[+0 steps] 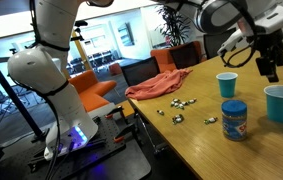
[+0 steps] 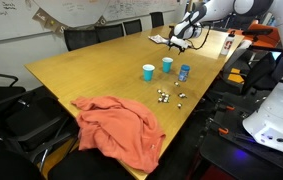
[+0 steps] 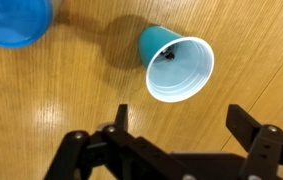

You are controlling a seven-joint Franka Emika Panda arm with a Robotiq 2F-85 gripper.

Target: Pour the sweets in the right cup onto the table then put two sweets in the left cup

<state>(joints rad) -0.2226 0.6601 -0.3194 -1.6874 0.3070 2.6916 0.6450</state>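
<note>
- The gripper [image 3: 179, 118] hung above the table [image 1: 196, 150] with its jaws spread wide and nothing between them; in the wrist view its two dark fingers [image 3: 243, 125] stood well apart at the lower edge, with only bare wood between.
- The right cup [image 1: 281, 102], teal with a pale rim, stood upright on the table; the gripper hovered over it, clear of the rim; in the wrist view its mouth faced the camera, and one small dark sweet [image 3: 168, 55] lay inside at the bottom.
- The left cup [image 1: 227, 85], also teal, stood upright, apart from the right one; a blue lidded jar [image 1: 234, 120] stood near it, closer to the camera.
- A blue rounded thing [image 3: 16, 20] was cut off by the upper corner of the wrist view; whether it was cup or jar could not be told.
- The sweets [image 1: 178, 104] lay scattered on the bare wood, apart from both cups, between the jar and a pink cloth [image 1: 161, 85]; the cloth lay crumpled at the table's edge.
</note>
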